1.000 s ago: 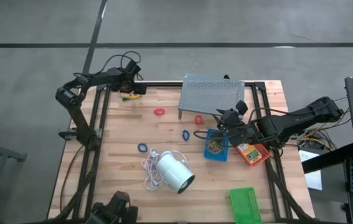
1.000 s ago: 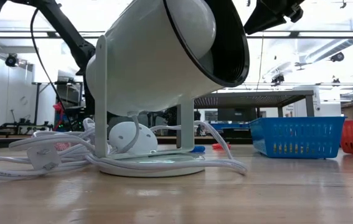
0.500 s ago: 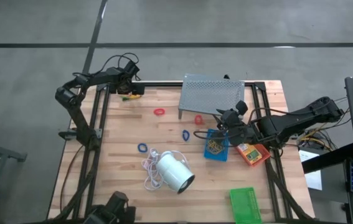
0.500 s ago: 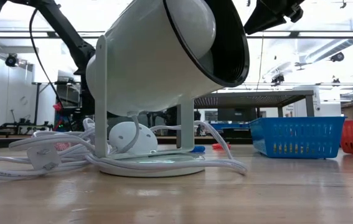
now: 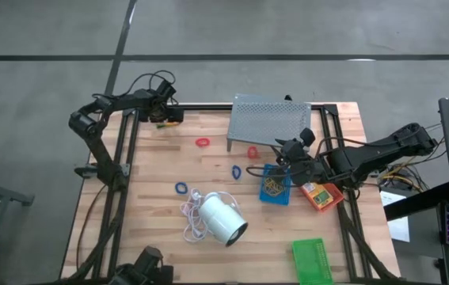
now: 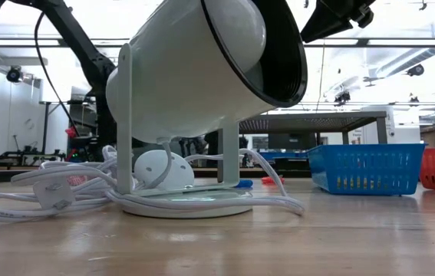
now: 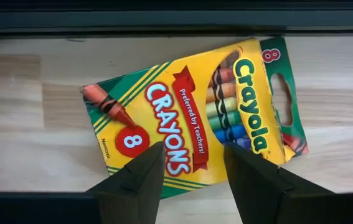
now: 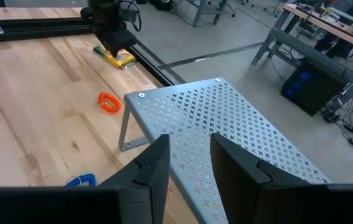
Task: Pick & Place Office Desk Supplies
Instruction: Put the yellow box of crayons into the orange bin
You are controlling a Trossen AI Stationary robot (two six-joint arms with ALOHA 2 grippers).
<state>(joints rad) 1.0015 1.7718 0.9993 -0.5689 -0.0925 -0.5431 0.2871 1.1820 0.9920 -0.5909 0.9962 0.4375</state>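
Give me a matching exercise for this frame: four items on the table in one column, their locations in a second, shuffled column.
Things:
1. crayon box
2. green tray
3. blue tray
4. white lamp

Places:
A. near table edge, right of the lamp
B. far left corner, under the left gripper
C. below the right gripper
D. amid its coiled cord

Pairs: 1-B, 2-A, 3-C, 4-D
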